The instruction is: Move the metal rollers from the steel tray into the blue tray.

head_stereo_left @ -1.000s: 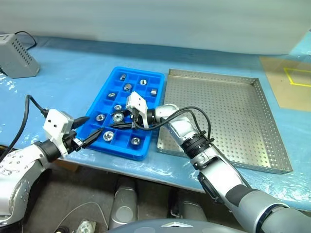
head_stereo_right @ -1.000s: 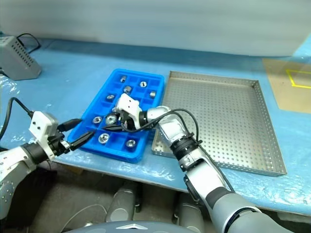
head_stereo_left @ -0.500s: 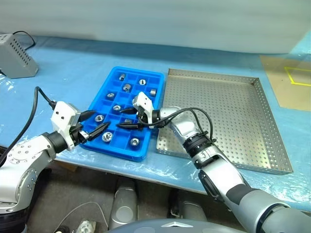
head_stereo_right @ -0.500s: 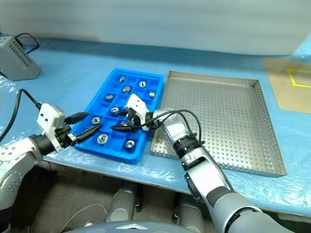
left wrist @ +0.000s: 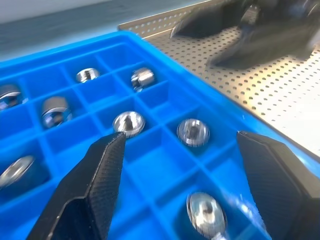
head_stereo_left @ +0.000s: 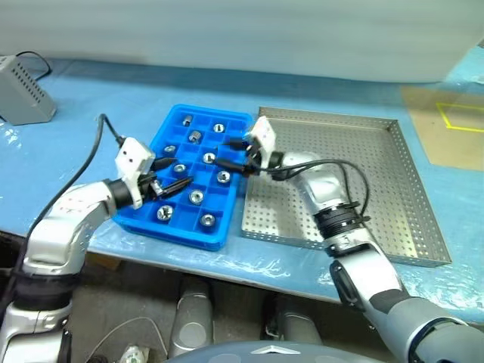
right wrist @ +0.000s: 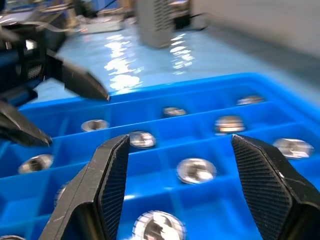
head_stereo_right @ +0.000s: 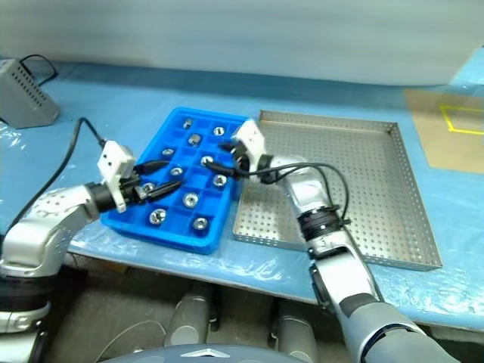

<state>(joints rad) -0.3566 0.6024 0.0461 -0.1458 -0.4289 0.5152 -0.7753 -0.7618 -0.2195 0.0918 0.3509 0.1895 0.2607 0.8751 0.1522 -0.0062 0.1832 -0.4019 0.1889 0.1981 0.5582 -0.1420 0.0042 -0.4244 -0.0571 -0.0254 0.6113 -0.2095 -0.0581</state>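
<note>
Blue plastic fills most of what I see ahead: the blue tray (head_stereo_left: 185, 175) lies on the bench (head_stereo_left: 98, 121), which is covered in pale blue sheeting, and its right long edge sits just beside the left rim of the steel tray (head_stereo_left: 355, 181). The metal rollers (head_stereo_left: 196, 197) rest in the blue tray's small square compartments, one to a cell where I can count them, with several cells bare. I see no roller on the perforated floor of the steel tray.

My left tool (head_stereo_left: 175, 175) hangs low over the left half of the blue tray, its two black fingers (left wrist: 95, 175) spread wide with nothing between them; through the gap in its wrist view I look down on three rollers sitting in their cells. My right tool (head_stereo_left: 229, 153) reaches in from the steel tray's side, over the right edge of the blue tray near its far end, pointing left toward my other tool. Its fingers (right wrist: 107, 175) also stand apart and carry nothing, and rollers lie in the compartments below them. The two tools face each other across the blue tray, near but not touching.

At the far left corner of the bench stands a grey box (head_stereo_left: 23, 94) with a vented side and a black cable.
</note>
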